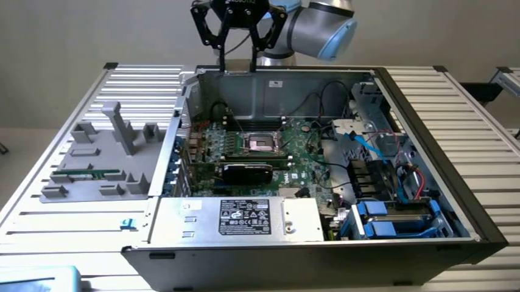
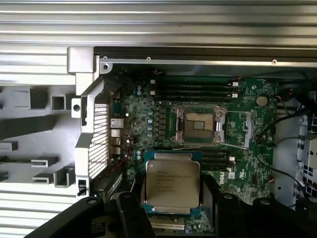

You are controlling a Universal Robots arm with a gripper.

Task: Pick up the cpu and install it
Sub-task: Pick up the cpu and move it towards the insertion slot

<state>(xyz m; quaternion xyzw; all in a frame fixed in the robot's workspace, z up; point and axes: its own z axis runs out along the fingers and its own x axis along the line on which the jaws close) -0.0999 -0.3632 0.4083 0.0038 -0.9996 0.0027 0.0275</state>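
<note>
Hand, black and two-fingered, on the grey arm: we log it hanging over the far wall of the open dark computer case. Its fingers are part closed on the cpu, a small flat square chip with a pale silver-beige metal lid. The chip is lifted clear of the board and is not in its seat.

Exterior view, left to right:
- **Left:** On the ribbed aluminium worktop lies a grey moulded parts fixture with a thin green memory stick in one slot.
- **Middle:** The case holds the green motherboard, with the square cpu socket near its middle, open and with no chip in it.
- **Nearer the camera:** Just in front of the socket sits a black graphics card, and nearer again the silver power supply.
- **Right:** Blue drive caddies and loose cables.

Step in hand, by our judgement: the pick-up is done, the install is not, and we are in the carry between the two. The seating calls for squaring the chip to the socket, matching its orientation, and lowering it flat without dragging on the contacts.

View comparison: the wrist view gives us the chip's printed lid between the dark fingers, and the pale contact field inside the socket. The exterior view gives the chip only at a slant. It does show the hand's height above the case and its offset from the socket.
</note>
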